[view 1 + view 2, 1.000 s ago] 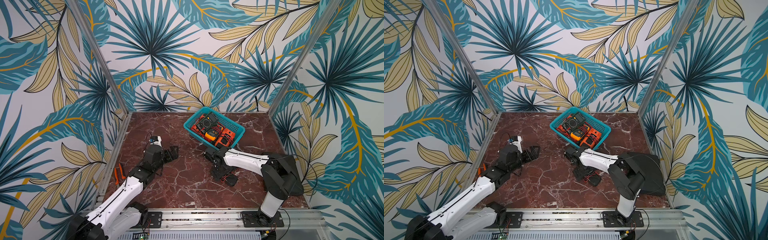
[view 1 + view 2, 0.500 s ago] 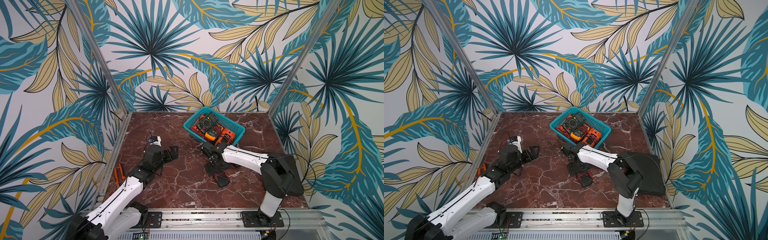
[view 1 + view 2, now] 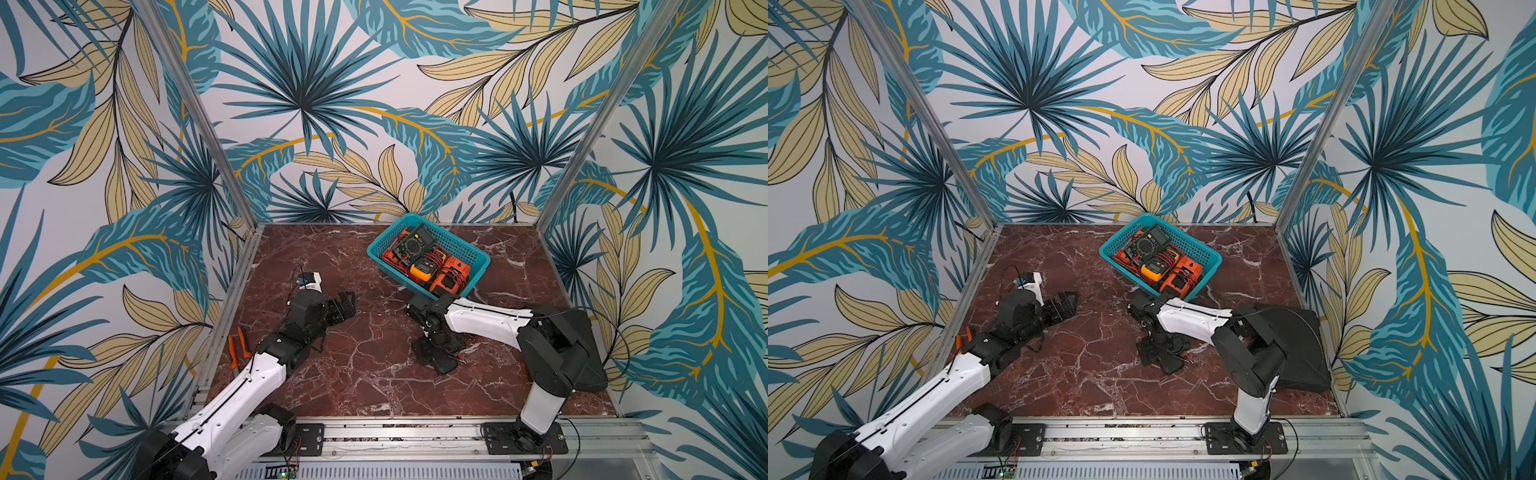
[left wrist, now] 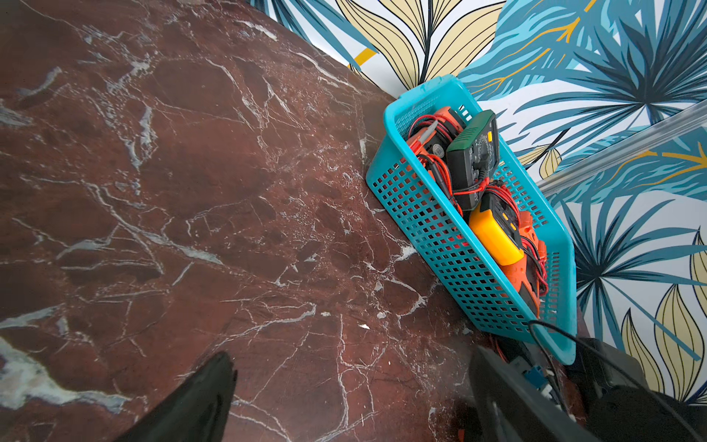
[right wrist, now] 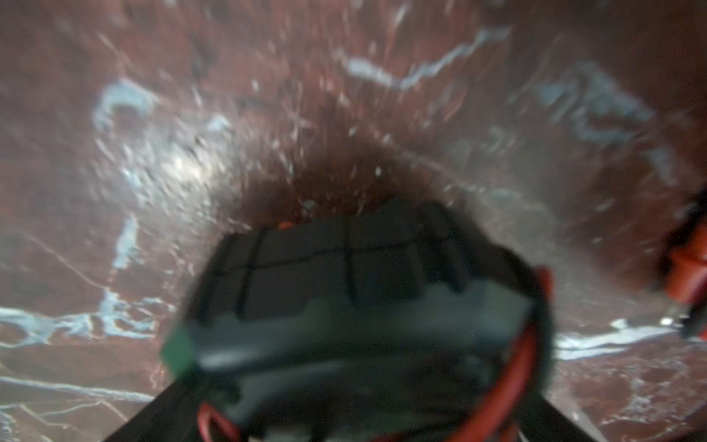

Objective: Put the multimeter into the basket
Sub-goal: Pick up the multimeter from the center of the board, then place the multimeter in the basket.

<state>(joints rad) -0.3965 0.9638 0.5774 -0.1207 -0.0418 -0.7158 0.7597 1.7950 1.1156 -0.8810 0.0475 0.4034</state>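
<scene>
Three walls (image 3: 299, 104) papered with large teal and tan palm leaves close in a small booth. Its floor is a red-brown marble surface (image 3: 365, 386) veined with white, filling the lower middle of both top views, with a metal rail (image 3: 395, 432) along the bottom edge.

Two white-and-black arms rise from that rail. The left arm (image 3: 266, 365) comes from the lower left and the right arm (image 3: 486, 318) from the lower right, both reaching toward the centre.

The basket (image 3: 463, 247), teal mesh, sits at an angle just above centre, near the back wall. It already holds several meters (image 3: 415, 245) in dark green, yellow and orange, tangled with red leads.

The multimeter (image 3: 442, 361) not yet put away is black. It is held in the right pincer, right of centre, below the basket and apart from it.

The right pincer (image 3: 434, 338) is directly over it, with a finger on either side of its body. The wrist view is blurred, but the fingers clamp it. The left pincer (image 3: 345, 305), left of centre, has its fingers wide apart and holds nothing.

I judge this to be the carrying step. The next move calls for a continued hold across the meter's body, a lift above the basket rim, and a release onto the pile. Trailing leads are the likely snag.

Orange-handled cutters (image 3: 237, 349) lie at the surface's left edge.
</scene>
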